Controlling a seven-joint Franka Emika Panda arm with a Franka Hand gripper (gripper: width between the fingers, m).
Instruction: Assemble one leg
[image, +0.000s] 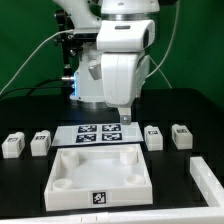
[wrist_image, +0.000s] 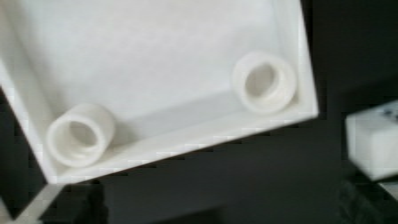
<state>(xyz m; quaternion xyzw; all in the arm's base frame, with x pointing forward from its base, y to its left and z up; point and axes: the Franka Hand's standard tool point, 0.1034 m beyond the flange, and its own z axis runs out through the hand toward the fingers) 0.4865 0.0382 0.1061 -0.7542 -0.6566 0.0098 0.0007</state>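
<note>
The two-finger gripper (image: 120, 118) hangs over the thin white marker board (image: 100, 133), apparently carrying nothing; I cannot tell how wide its jaws stand. The nearest small white blocky plastic leg (image: 153, 136) sits near it, toward the exterior view's right. Centre squarely over it, since smooth plastic may slip. Below, the large white square panel (image: 100, 175) shows round raised sockets (wrist_image: 267, 80).

The panel (image: 100, 172) is laid on the table (image: 30, 195), the marker board (image: 100, 134) just behind it. Two legs (image: 41, 142) are set at the exterior view's left of that board, two more legs (image: 153, 136) at its right.
</note>
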